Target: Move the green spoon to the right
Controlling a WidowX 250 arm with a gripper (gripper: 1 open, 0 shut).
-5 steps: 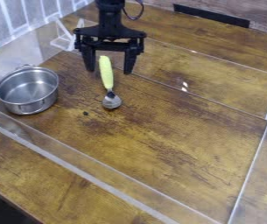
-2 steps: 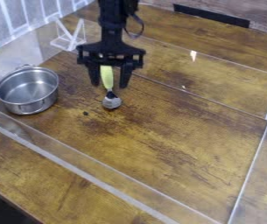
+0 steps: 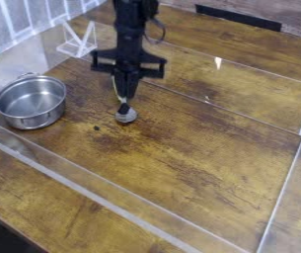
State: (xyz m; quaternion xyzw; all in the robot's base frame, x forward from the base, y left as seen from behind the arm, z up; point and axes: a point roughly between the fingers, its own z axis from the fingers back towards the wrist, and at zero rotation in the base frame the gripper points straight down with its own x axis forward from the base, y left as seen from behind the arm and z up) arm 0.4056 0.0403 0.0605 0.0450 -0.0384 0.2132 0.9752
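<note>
**Arm and pincer.** One dark arm reaches down from the top of the camera view, and its pincer (image 3: pixel 126 96) points straight down at the surface (image 3: pixel 199 148). The two fingers (image 3: pixel 119 87) are pressed together, pinching the handle of the green spoon (image 3: pixel 125 115). No gap shows between the tips.

**Green spoon.** The spoon lies on the surface in the upper-middle part of the view, directly under the pincer. Its small round grey bowl is at the near end and protrudes just below the fingertips. The fingers cover nearly all of the yellow-green handle, which runs away from the camera beneath them. The bowl is in contact with the wood, so the spoon is not raised.

**Pot.** A round steel pot (image 3: pixel 32 101) stands upright on the surface to the left of the spoon in the view, well apart from it. Its inside is bright, and nothing can be made out in it. It touches neither the spoon nor the pincer.

**Surface.** The surface is dark brown wood with visible grain. A clear plastic barrier (image 3: pixel 74 188) runs diagonally across the near side, and a second clear edge stands along the right side. The spoon, the pot and the pincer are all within the area bounded by these barriers. To the right of the spoon the wood is bare up to the clear edge.
</note>
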